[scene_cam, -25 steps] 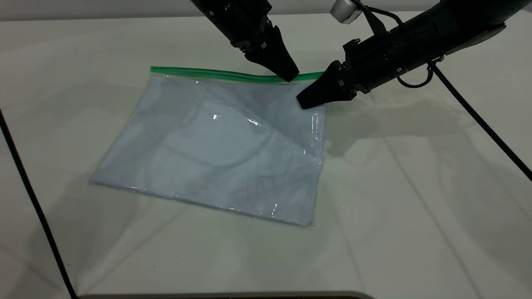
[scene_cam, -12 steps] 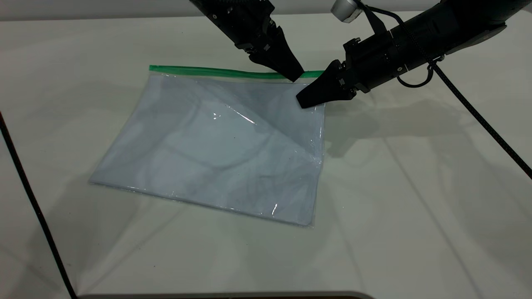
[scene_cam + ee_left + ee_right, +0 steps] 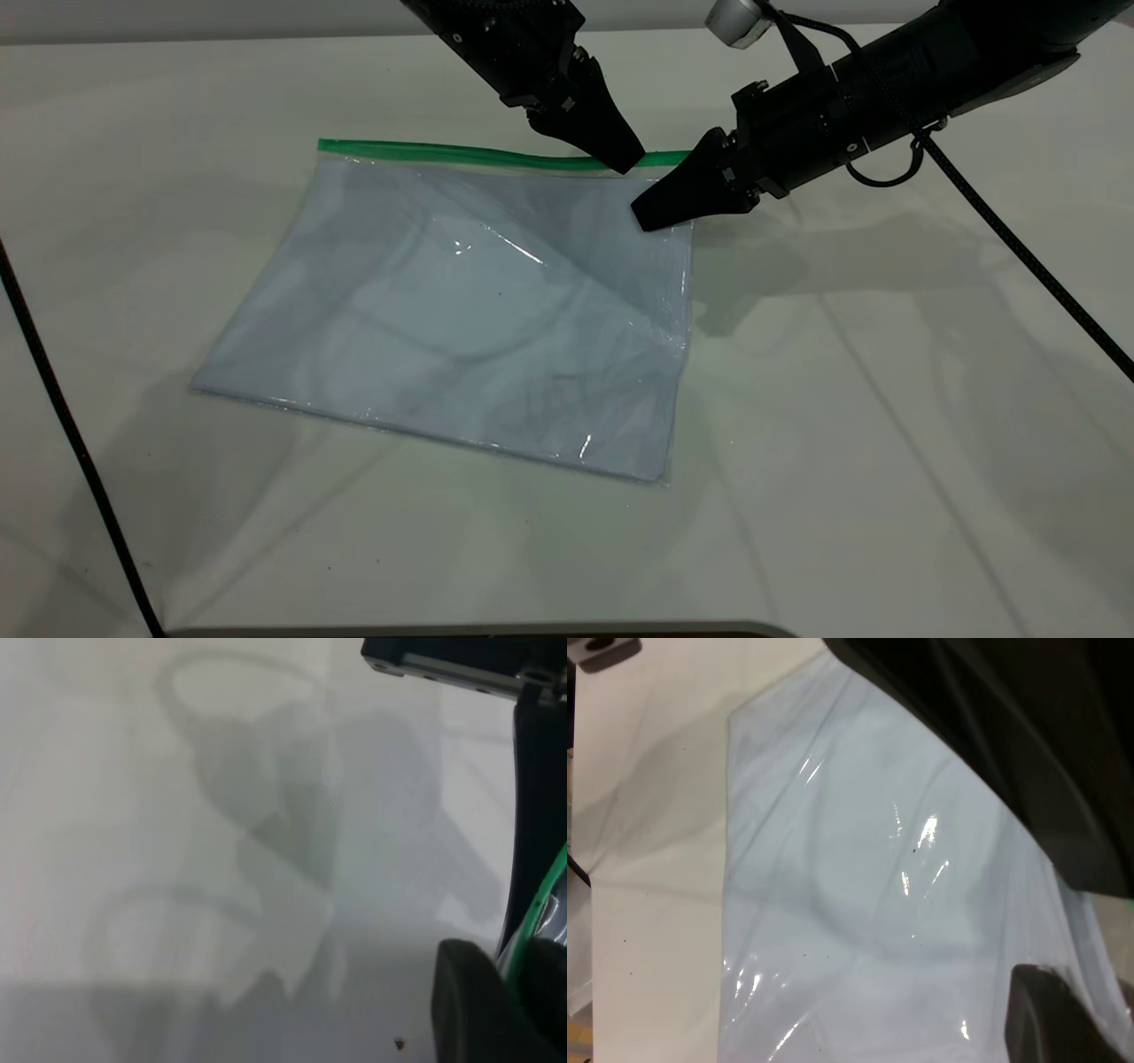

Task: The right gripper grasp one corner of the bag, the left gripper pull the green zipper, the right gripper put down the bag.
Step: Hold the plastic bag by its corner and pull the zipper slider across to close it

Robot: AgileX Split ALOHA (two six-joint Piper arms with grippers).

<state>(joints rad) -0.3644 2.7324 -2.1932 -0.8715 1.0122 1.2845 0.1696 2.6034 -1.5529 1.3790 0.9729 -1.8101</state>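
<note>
The bag [image 3: 461, 310] is a clear pouch with white paper inside and lies flat on the white table. Its far right corner is raised. The green zipper [image 3: 443, 153] runs along its far edge. My right gripper [image 3: 649, 219], with the silver cylinder on top, is shut on that raised corner. In the right wrist view the plastic [image 3: 850, 904] passes between its fingers [image 3: 1063, 1019]. My left gripper [image 3: 625, 163] is closing on the green zipper near its right end. In the left wrist view the green strip [image 3: 542, 904] runs between its fingers [image 3: 469, 1001].
A black cable [image 3: 62, 416] crosses the table's left side. The right arm's cable [image 3: 1019, 257] trails over the table to the right. The table's front edge [image 3: 478, 631] is close below the bag.
My left gripper has hardly moved along the zipper, and the green strip looks much the same. The right gripper has held still on the corner.
</note>
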